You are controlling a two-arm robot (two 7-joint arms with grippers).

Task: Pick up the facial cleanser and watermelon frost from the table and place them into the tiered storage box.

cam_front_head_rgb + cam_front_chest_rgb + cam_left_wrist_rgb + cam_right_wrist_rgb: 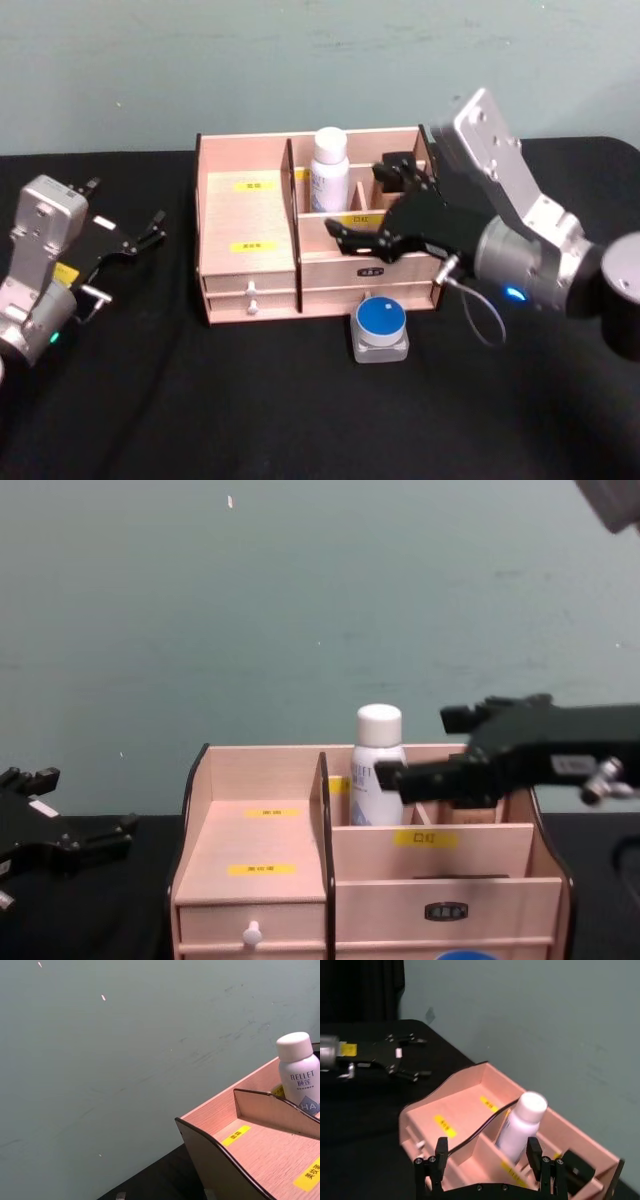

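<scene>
Evidently released, the white bottle [328, 165] stands in the wooden box's [248, 272] rear compartment, the right tool [365, 202] spread wide beside it, while the blue-lidded jar [381, 320] waits on the surface [200, 400] and the left tool [128, 208] sits open, aside.

The facial cleanser [328, 165] is white with blue lettering; the watermelon frost [380, 318] is clear under a blue lid. The tiered storage box [250, 215] is pale wood with dark edges, yellow labels and a white knob. The table [200, 400] is black, the wall [150, 70] grey-green. The left gripper [128, 200] and right gripper [362, 200] are black on silver wrists
</scene>
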